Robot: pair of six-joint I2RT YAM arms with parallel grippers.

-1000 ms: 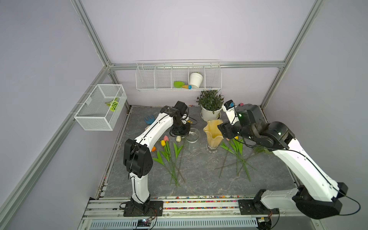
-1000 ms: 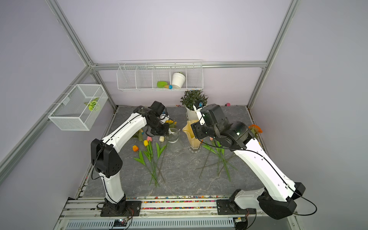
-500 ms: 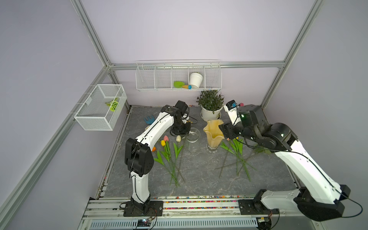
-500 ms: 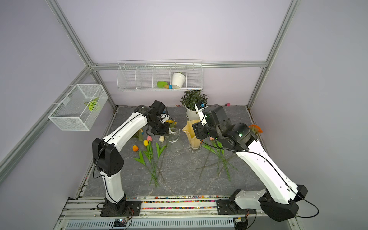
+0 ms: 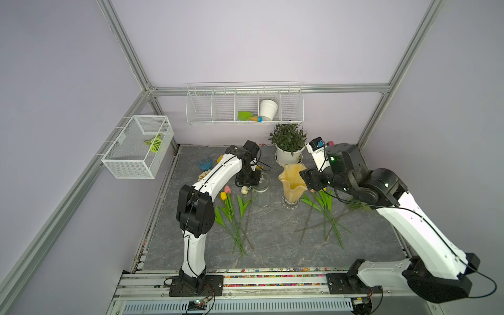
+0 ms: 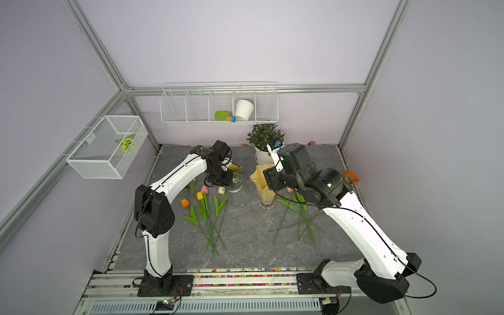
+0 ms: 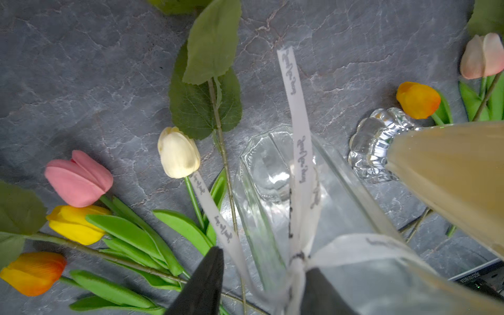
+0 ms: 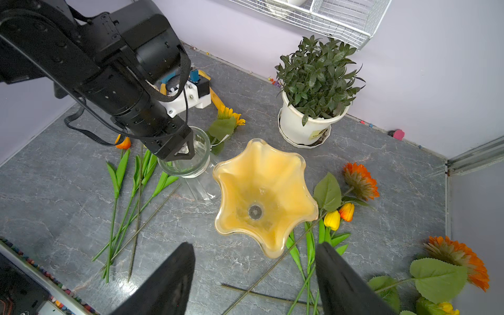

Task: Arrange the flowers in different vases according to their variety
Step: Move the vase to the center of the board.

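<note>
The clear glass vase (image 5: 260,191) (image 6: 237,192) (image 8: 191,163) stands upright with a white ribbon round its neck. My left gripper (image 5: 249,181) (image 6: 221,181) (image 7: 264,259) hangs over its rim, open, one finger outside the glass wall and one inside. The pale-yellow vase (image 5: 291,185) (image 6: 261,188) (image 8: 261,196) stands beside it, empty. My right gripper (image 5: 306,177) (image 8: 255,244) hovers open just above its near rim, holding nothing. Pink, yellow, white and orange tulips (image 7: 79,177) (image 5: 226,191) lie left of the clear vase. Orange sunflower-like flowers (image 8: 360,180) (image 6: 350,176) and some tulips (image 8: 332,219) lie to the right.
A leafy potted plant (image 5: 288,147) stands behind the vases. A yellow flower head (image 8: 231,114) lies behind the clear vase. A blue rake (image 5: 204,164) lies at the back left. Wire baskets hang on the back wall (image 5: 244,103) and the left wall (image 5: 139,147).
My left gripper's jaws have parted at the clear vase's rim, where they were shut before. The right arm has barely shifted near the yellow vase.
</note>
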